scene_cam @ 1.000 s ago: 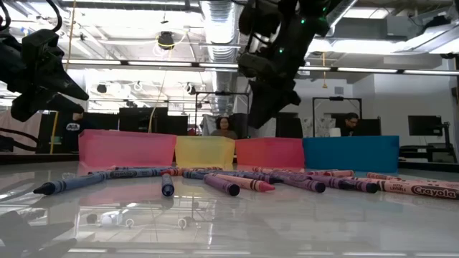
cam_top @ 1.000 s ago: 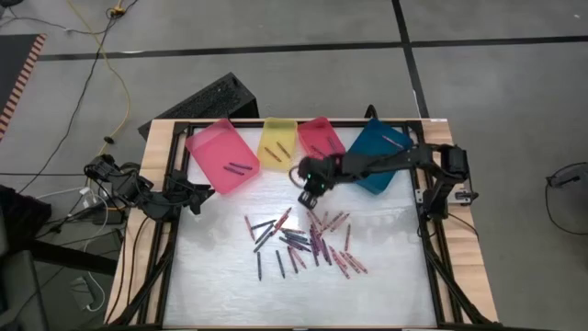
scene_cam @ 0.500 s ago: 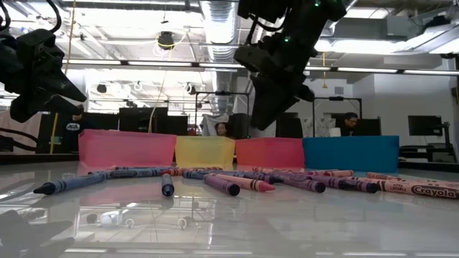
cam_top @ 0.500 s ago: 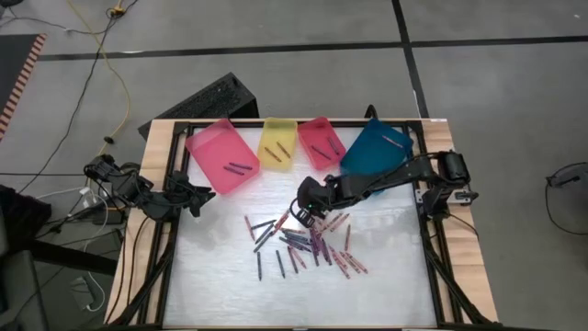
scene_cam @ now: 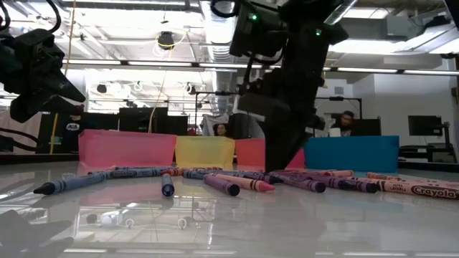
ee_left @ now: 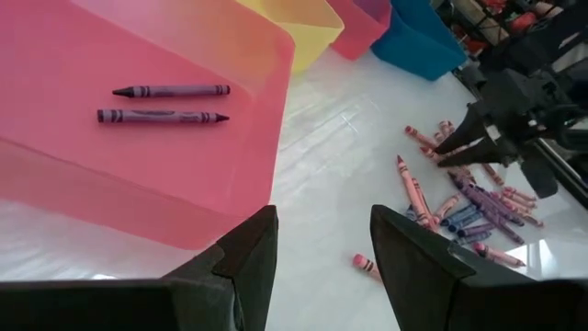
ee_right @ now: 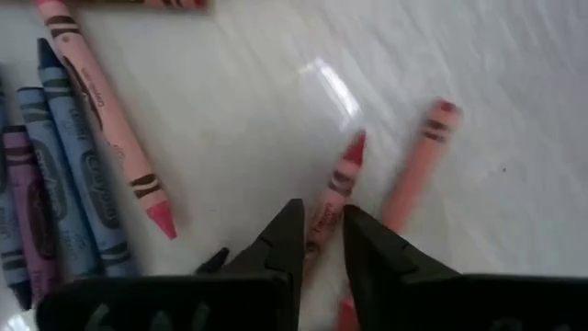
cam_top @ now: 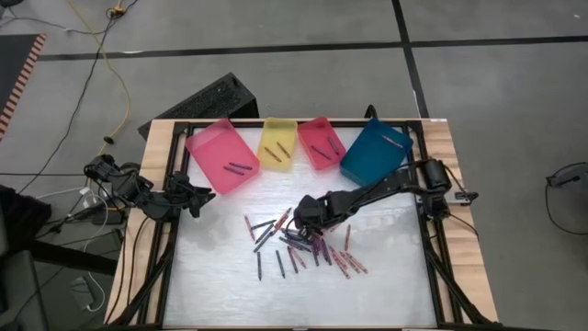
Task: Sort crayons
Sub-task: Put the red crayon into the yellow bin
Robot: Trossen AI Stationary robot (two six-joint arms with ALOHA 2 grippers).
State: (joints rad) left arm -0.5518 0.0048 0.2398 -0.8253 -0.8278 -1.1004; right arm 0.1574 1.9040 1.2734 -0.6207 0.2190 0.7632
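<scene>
Several crayons lie loose in a heap on the white table's middle. My right gripper hangs low over the heap's far edge, pointing steeply down. It is open by a narrow gap. Its fingertips stand on either side of a red-pink crayon that lies flat, and I see no touch. My left gripper waits open at the table's left, beside the near corner of the pink tray. That tray holds two purple crayons.
Yellow tray, red tray and blue tray stand in a row along the far edge, each with a crayon or two. Black frame rails edge the table. Bare white surface lies toward the near edge. People sit at desks beyond the table.
My right gripper has come away from the red tray toward the table's near edge. It has sunk down to the crayon heap and tipped more steeply downward. The crayons lie as before.
</scene>
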